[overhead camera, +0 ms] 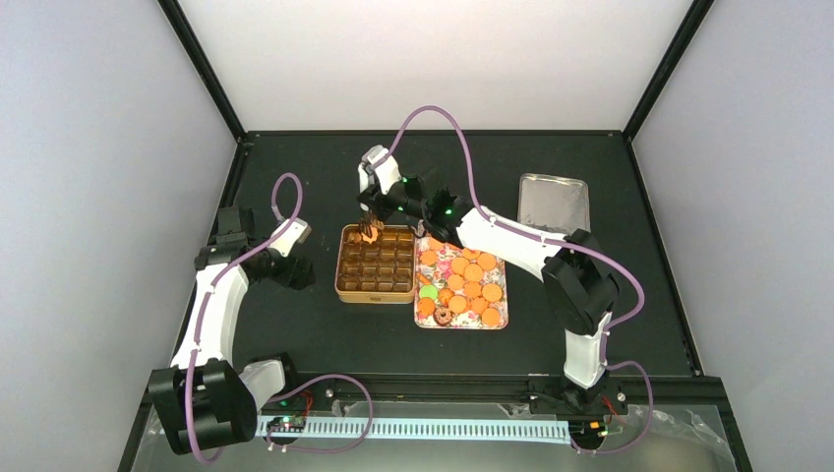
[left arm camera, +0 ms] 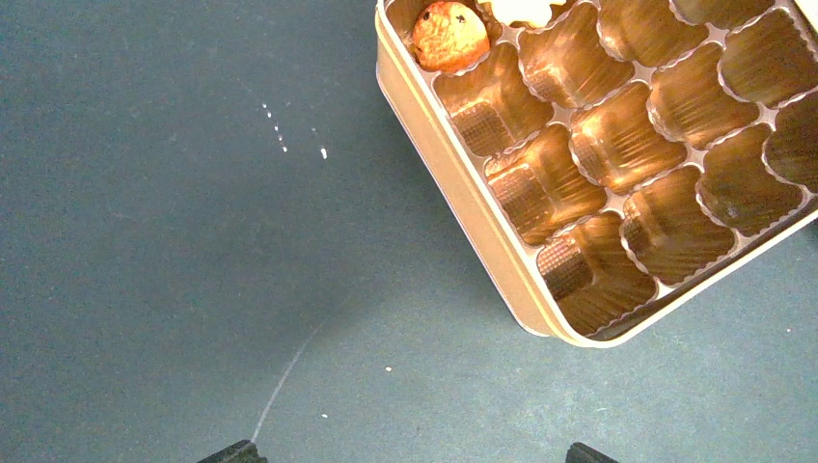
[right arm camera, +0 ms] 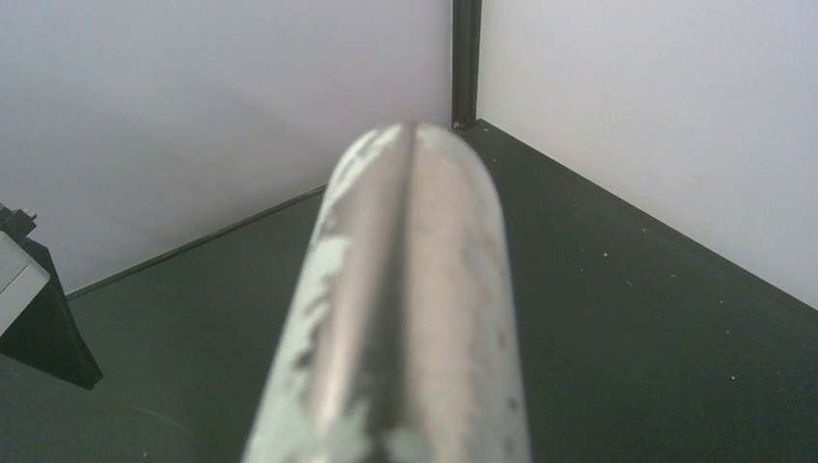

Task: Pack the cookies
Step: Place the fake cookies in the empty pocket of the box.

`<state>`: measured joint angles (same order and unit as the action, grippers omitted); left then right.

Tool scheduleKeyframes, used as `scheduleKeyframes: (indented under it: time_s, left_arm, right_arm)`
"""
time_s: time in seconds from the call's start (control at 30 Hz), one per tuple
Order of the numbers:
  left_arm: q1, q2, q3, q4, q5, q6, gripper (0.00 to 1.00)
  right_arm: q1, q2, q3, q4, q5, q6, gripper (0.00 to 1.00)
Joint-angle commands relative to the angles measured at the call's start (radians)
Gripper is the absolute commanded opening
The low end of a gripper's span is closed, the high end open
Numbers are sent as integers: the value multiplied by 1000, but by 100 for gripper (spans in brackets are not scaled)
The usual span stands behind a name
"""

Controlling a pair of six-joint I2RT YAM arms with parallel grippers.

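Cookies: small round orange-golden biscuits (overhead camera: 473, 273), light, brittle; pinch gently by the rim.
Place: most on patterned orange lid (overhead camera: 448, 254); one cookie (left arm camera: 449, 35) in square gold tin's (left arm camera: 461, 207) 11 o'clock cup.
Right jaws: above that corner, pressed to a seam; load untellable.
Left jaws: wide, empty, tin's 9 o'clock.
Views: left wrist and top show the seated cookie.

Even bright light, blurry right-wrist foreground

Glossy gold metal tin (left arm camera: 463, 207), matt dark table (left arm camera: 174, 251).
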<state>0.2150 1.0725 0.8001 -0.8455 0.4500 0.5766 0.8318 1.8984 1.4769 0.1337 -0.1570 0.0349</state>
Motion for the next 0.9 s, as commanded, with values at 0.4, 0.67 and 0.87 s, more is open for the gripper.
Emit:
scheduleKeyframes:
  time_s: [0.4,0.67,0.87]
  left_arm:
    - [9,-17,29,-23,22,25,83]
    - [10,-19,27,-25,22,25,83]
    - [9,-24,26,-27,22,26,83]
  right_arm:
    - [2,-56,-49,68,-39,24,23]
    - [2,-73,-40,69,-42,20,22]
    - [0,-84,-30,61,-3,3,22]
